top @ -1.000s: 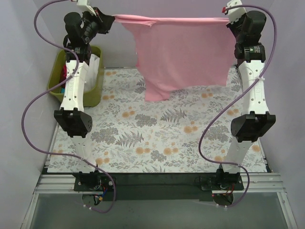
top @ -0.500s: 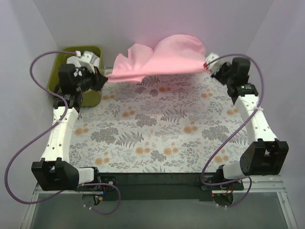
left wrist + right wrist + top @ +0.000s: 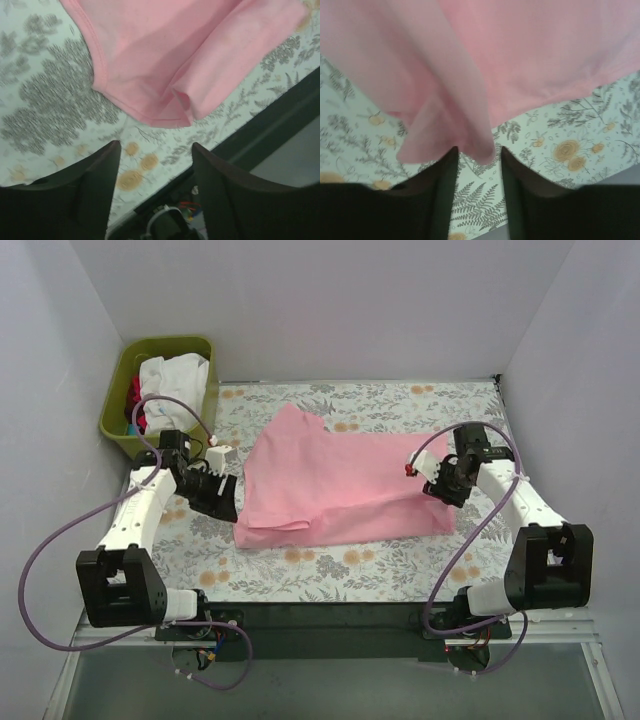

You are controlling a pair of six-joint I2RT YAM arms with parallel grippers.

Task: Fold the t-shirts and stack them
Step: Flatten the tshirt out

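Flowered worktop [image 3: 330, 570] lies under both arms. My left hand [image 3: 156, 147] is half open and empty, just before the near corner of the pink t-shirt [image 3: 340, 480]. My right hand [image 3: 477, 150] is partly open, with a fold of cloth drooping at its fingertips. The t-shirt lies spread mid-worktop. Far left stands a green bin [image 3: 113, 418] of clothes.

The top camera is looking down from above and behind the arms [image 3: 140, 515], taking in the whole table [image 3: 330, 575]. Both wrist cameras are peering down, close, past their fingers [image 3: 95, 185] at the pink shirt's [image 3: 340, 485] edges, which the top view is also showing.
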